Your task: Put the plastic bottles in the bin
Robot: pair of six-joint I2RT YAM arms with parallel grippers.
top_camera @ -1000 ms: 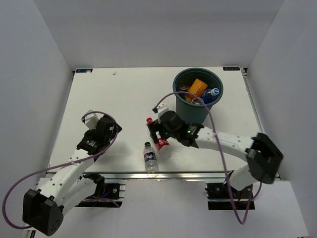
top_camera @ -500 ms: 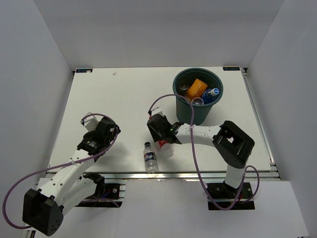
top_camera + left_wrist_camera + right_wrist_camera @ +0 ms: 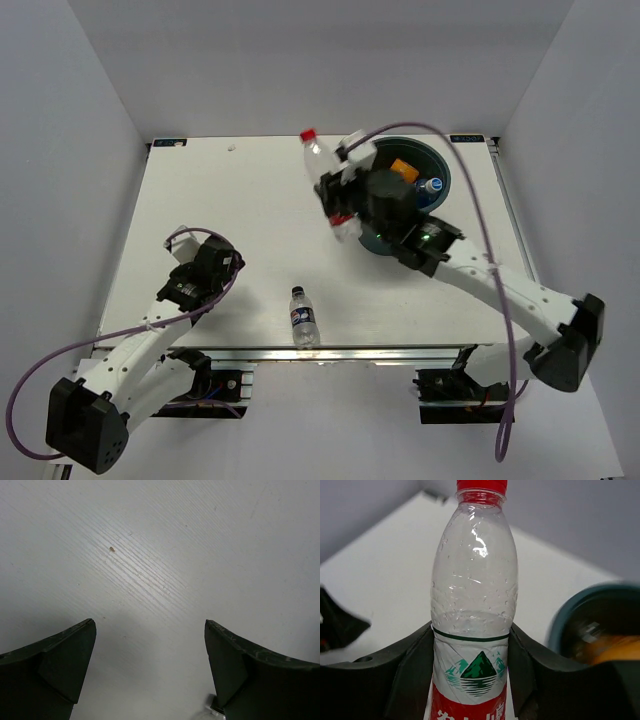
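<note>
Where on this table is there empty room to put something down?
Widest bare patch: the far-left table, between the left pincer and the back edge. A smaller gap lies between that pincer and the small bottle near the front edge. Crowded: far right, where the right pincer holds a red-capped bottle beside the bin.

I'm holding the red-cap bottle (image 3: 322, 170), clear with a red label, clamped in the right gripper (image 3: 340, 198). It is airborne, tilted, just left of the teal bin (image 3: 447, 178). The bin holds an orange bottle (image 3: 403, 168) and a blue-label bottle (image 3: 432, 185). The black-cap bottle (image 3: 303, 317) sits on the tabletop (image 3: 230, 220) near the front edge.
</note>
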